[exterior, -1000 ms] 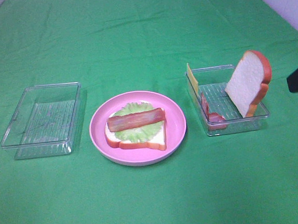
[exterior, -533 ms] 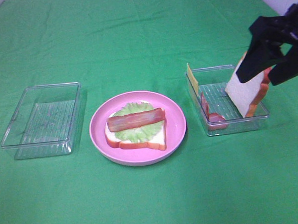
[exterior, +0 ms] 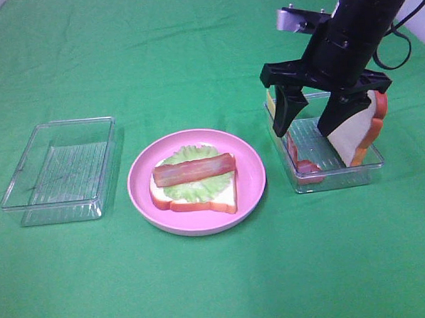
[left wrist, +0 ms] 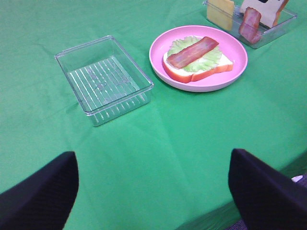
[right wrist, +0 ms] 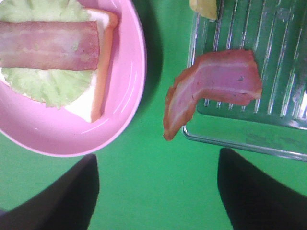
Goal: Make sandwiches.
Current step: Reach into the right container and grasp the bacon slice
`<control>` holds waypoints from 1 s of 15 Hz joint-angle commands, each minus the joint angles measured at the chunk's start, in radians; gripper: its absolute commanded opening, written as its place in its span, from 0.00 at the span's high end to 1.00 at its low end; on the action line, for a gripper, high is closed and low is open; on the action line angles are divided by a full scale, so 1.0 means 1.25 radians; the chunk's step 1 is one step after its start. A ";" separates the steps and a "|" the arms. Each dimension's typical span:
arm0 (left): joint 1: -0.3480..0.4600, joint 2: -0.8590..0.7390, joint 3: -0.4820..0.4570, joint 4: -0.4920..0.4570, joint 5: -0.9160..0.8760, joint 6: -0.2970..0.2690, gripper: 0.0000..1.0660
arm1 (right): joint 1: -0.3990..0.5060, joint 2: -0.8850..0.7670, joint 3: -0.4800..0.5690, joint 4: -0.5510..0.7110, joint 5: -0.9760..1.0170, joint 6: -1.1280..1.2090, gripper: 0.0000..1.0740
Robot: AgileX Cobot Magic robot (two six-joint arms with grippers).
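On the pink plate (exterior: 250, 173) lies a white bread slice (exterior: 225, 194) with a green lettuce leaf (exterior: 192, 187) and a bacon strip (exterior: 194, 169) on top. The right clear tray (exterior: 335, 177) holds a second bacon strip (exterior: 298, 158), a yellow cheese slice (exterior: 272, 107) and a bread slice (exterior: 357, 133) leaning upright. My right gripper (exterior: 305, 129) is open and empty above this tray. In the right wrist view the bacon (right wrist: 211, 81) hangs over the tray edge (right wrist: 268, 143), ahead of the gripper (right wrist: 158, 201). My left gripper (left wrist: 153, 196) is open and empty, near the table's front edge.
An empty clear tray (exterior: 75, 122) stands left of the plate; it also shows in the left wrist view (left wrist: 144, 88). A green cloth (exterior: 205, 287) covers the table. The right arm's black body partly hides the leaning bread slice.
My right arm has come in from the right edge and moved left, so the open gripper now hangs over the right tray. Food and trays have not moved.
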 commanded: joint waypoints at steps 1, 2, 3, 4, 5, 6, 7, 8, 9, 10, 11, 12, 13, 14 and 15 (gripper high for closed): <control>0.001 -0.015 0.002 0.000 -0.010 0.001 0.25 | 0.001 0.046 -0.010 0.004 -0.038 0.006 0.39; 0.001 -0.015 0.002 0.000 -0.010 0.001 0.25 | 0.001 0.057 -0.010 0.006 -0.047 0.006 0.39; 0.001 -0.015 0.002 0.000 -0.010 0.001 0.25 | 0.001 0.068 -0.011 0.006 -0.048 0.006 0.41; 0.001 -0.015 0.002 0.000 -0.010 0.001 0.25 | 0.001 0.082 -0.011 0.005 -0.052 0.003 0.45; 0.001 -0.015 0.002 0.000 -0.010 0.001 0.25 | 0.001 0.082 -0.011 0.005 -0.052 0.003 0.45; 0.001 -0.015 0.002 0.000 -0.010 0.001 0.25 | 0.001 0.090 -0.011 0.006 -0.061 0.003 0.48; 0.001 -0.015 0.002 0.000 -0.010 0.001 0.25 | 0.001 0.096 -0.011 0.010 -0.074 0.003 0.54; 0.001 -0.015 0.002 0.000 -0.010 0.001 0.25 | 0.001 0.096 -0.011 0.010 -0.080 0.004 0.60; 0.001 -0.015 0.002 0.000 -0.010 0.001 0.25 | 0.001 0.096 -0.011 0.010 -0.082 0.004 0.70; 0.001 -0.015 0.002 0.000 -0.010 0.001 0.25 | 0.001 0.096 -0.011 0.010 -0.082 0.004 0.79; 0.001 -0.015 0.002 0.000 -0.010 0.001 0.25 | 0.001 0.096 -0.011 0.010 -0.083 0.004 0.93; 0.001 -0.015 0.002 0.000 -0.010 0.001 0.25 | 0.001 0.096 -0.011 0.010 -0.079 0.004 1.00; 0.001 -0.015 0.002 0.000 -0.010 0.001 0.25 | 0.001 0.096 -0.011 0.010 -0.079 0.004 1.00; 0.001 -0.015 0.002 0.000 -0.010 0.001 0.25 | 0.001 0.096 -0.011 0.006 -0.077 0.003 1.00; 0.001 -0.015 0.002 0.000 -0.010 0.001 0.25 | 0.001 0.089 -0.011 -0.001 -0.077 0.003 1.00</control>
